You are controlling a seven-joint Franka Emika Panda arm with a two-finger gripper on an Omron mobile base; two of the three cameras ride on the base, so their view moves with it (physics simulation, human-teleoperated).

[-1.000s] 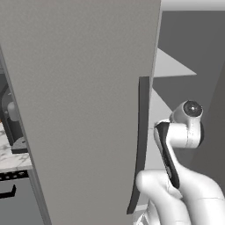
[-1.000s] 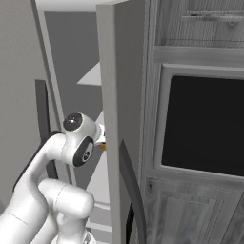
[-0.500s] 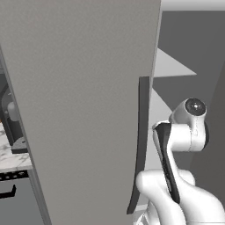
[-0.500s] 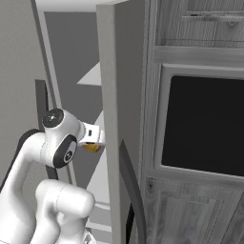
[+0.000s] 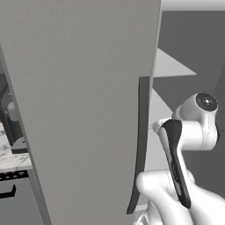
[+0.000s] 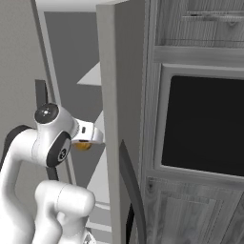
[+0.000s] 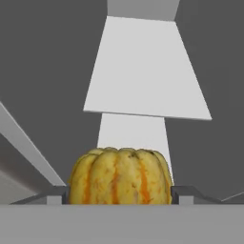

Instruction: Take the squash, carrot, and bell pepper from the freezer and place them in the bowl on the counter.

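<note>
The gripper (image 7: 119,198) is pinching the squash (image 7: 120,176), one finger on each flank of the ribbed yellow-orange body. In the hand view the squash fills the gap between the fingers, with the pale freezer shelves (image 7: 145,71) rising behind it. In the right base view it shows as a small orange-yellow lump (image 6: 82,145) under the hand, inside the open freezer, beside the door edge (image 6: 108,95). The big grey freezer door (image 5: 83,105) stands swung open. So the task looks early: one vegetable is gripped but not yet carried to the bowl. The carrot and bell pepper are presumably still to fetch, and the counter (image 5: 13,158) lies far to the left.
</note>
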